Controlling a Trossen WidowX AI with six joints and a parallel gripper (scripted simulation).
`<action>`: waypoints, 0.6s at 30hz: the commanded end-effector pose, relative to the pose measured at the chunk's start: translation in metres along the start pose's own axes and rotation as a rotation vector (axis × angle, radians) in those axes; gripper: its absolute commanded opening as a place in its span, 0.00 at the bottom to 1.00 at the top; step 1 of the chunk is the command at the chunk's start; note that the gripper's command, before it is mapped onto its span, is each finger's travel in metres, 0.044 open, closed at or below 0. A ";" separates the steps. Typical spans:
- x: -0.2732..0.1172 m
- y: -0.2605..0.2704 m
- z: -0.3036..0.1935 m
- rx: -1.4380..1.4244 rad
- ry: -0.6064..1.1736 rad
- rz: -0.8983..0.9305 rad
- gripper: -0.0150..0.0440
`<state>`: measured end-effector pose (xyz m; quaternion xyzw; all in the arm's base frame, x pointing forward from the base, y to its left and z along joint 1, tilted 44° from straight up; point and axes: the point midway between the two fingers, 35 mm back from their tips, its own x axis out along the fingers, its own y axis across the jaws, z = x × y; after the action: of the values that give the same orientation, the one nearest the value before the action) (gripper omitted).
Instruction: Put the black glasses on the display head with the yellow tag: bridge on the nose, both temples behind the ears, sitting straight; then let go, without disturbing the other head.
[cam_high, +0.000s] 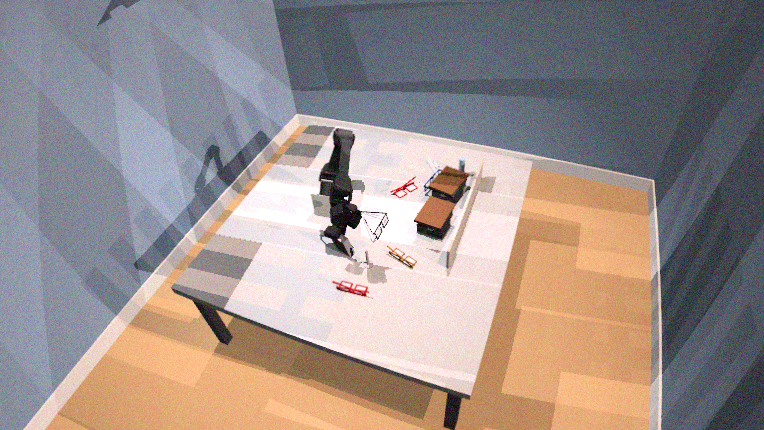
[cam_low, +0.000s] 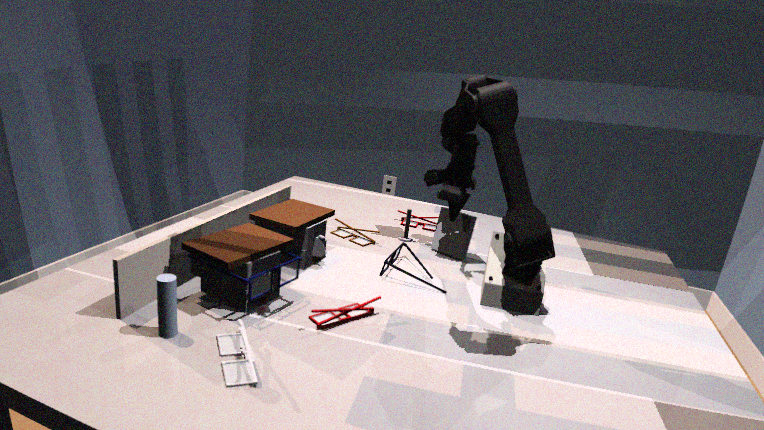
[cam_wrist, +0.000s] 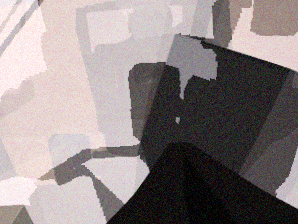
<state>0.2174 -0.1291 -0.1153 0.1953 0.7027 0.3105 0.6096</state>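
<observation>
1. Black glasses (cam_high: 380, 228) (cam_low: 422, 279): on the table between arm and heads, temples spread. Expect a light, springy part with slender, easily twisted temples.
2. Grip point: the bridge or the frame front close to it, squeezed lightly; both temples must remain free to pass the ears. Smooth rims may pivot in the pads.
3. Gripper (cam_high: 352, 256) (cam_low: 453, 214) (cam_wrist: 178, 152): dark grey box-like block held at the fingers, raised above the table. Open before descending.
4. Brown-topped heads: near head (cam_high: 449, 181) (cam_low: 240, 243) and far head (cam_high: 435, 210) (cam_low: 294, 212), named by the exterior view, stand side by side. Blue glasses (cam_high: 427, 184) (cam_low: 267, 278) are at the near head. The yellow tag cannot be made out (confirm it before approach).
5. Obstructions: the upright post (cam_high: 367, 259) (cam_low: 407, 224) near the pickup; the low panel (cam_high: 465, 219) (cam_low: 144, 283) behind the heads. Either could catch a temple or the wrist.
6. Clearance: amber glasses (cam_high: 402, 256) (cam_low: 354, 235) also lie nearby; avoid sweeping low.
</observation>
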 end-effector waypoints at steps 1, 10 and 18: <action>0.001 -0.004 -0.001 -0.002 0.006 0.001 0.25; 0.001 -0.010 -0.001 -0.002 0.006 0.000 0.25; 0.002 -0.016 -0.002 -0.002 0.006 0.000 0.25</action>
<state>0.2181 -0.1382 -0.1240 0.1947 0.7027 0.3100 0.6101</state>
